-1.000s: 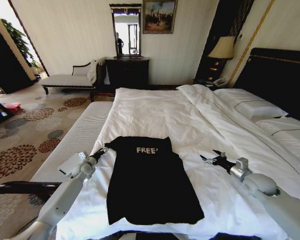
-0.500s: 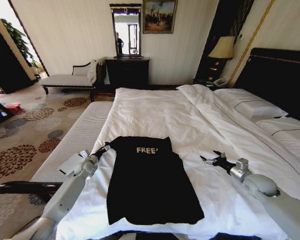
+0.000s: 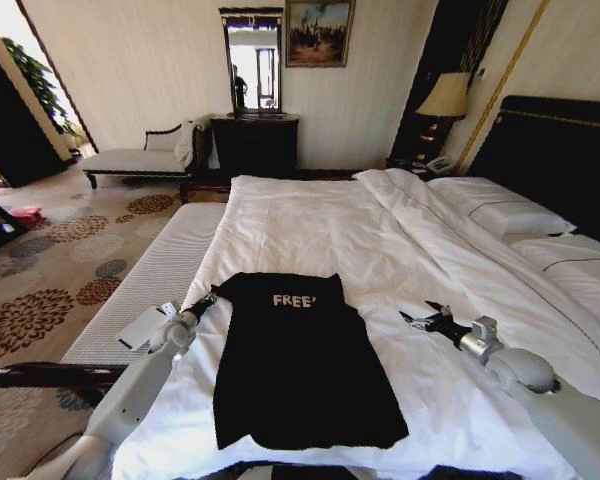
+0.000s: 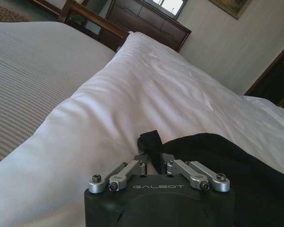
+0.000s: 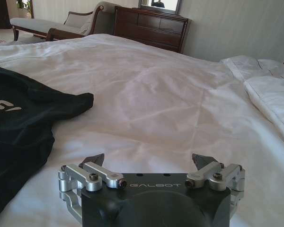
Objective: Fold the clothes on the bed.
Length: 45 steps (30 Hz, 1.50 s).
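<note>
Your black T-shirt (image 3: 295,365) lies flat on the white duvet of the bed (image 3: 380,230), close to the near edge and far smaller than the bed itself. Its long axis runs straight away from you, hem toward you, collar and the white "FREE!" lettering at the far end. The left sleeve still looks turned out, and the shirt reads as spread wide; that is my judgement from its outline.

Your left gripper (image 3: 212,296) is at the far left corner of the shirt, by the shoulder. In the left wrist view the jaws of the left gripper (image 4: 154,161) are drawn narrow, with a small raised fold of black cloth between the tips, so they appear to be pinching the shirt's edge. The rest of the shirt spreads away to that gripper's right.

Your right gripper (image 3: 420,319) sits low over bare duvet, well apart from the shirt's right edge, about level with its middle. Its jaws stand wide with nothing between them, as the right wrist view of the gripper (image 5: 149,163) shows. The shirt lies off to its left.

So the left arm is the one at the cloth. A fold along the long axis would call for the right gripper to cross leftward to the far right corner first.
</note>
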Motion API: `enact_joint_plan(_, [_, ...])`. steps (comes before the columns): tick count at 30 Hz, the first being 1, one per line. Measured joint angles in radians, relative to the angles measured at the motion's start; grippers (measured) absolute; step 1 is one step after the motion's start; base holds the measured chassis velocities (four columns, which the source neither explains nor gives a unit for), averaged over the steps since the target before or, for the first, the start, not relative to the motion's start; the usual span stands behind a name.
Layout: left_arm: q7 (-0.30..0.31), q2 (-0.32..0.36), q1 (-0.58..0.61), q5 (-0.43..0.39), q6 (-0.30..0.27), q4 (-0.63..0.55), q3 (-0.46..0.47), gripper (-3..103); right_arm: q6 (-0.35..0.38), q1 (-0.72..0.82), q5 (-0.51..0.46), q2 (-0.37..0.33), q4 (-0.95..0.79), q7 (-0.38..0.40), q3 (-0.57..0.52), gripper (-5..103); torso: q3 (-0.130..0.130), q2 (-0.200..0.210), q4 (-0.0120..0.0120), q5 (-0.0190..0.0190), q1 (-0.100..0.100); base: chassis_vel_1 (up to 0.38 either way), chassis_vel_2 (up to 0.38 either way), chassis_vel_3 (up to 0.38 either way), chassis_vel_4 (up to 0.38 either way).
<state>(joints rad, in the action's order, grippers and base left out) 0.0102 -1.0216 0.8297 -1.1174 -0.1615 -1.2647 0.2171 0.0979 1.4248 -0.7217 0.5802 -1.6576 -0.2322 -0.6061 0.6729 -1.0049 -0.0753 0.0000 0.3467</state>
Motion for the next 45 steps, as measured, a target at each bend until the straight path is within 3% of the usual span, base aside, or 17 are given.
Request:
enact_joint_plan(3, [0.0,-0.002,-0.01,-0.001,0.001,0.009,0.0,3,-0.001,0.004,0.0,0.002,-0.001,-0.001,-0.003,100,0.0,0.0,-0.0003,0.0,0.0,0.0,0.0,0.0,0.0])
enact_joint_plan(5, [0.0,0.002,-0.009,-0.002,0.001,0.0,0.0,0,-0.001,0.005,0.0,0.002,-0.001,-0.001,-0.004,100,0.0,0.0,-0.0001,-0.0001,0.0,0.0,0.0,0.0,0.0])
enact_joint_plan(22, [0.051,0.047,-0.001,0.014,-0.008,-0.12,-0.017,0,-0.002,0.0,0.003,0.012,-0.004,-0.003,-0.001,100,0.0,0.0,-0.0001,0.0002,0.0,0.0,0.0,0.0,0.0])
enact_joint_plan(37, [0.112,0.065,-0.027,0.062,-0.034,-0.243,-0.115,0,-0.012,0.003,0.012,0.014,0.003,-0.013,-0.005,100,0.0,0.0,0.0,0.0001,0.0,0.0,0.0,0.0,0.0])
enact_joint_plan(45, [0.158,0.051,-0.112,0.057,-0.043,-0.25,-0.205,0,-0.02,0.003,0.018,0.023,0.008,-0.019,-0.005,100,0.0,0.0,0.0,0.0001,0.0,0.0,0.0,0.0,0.0])
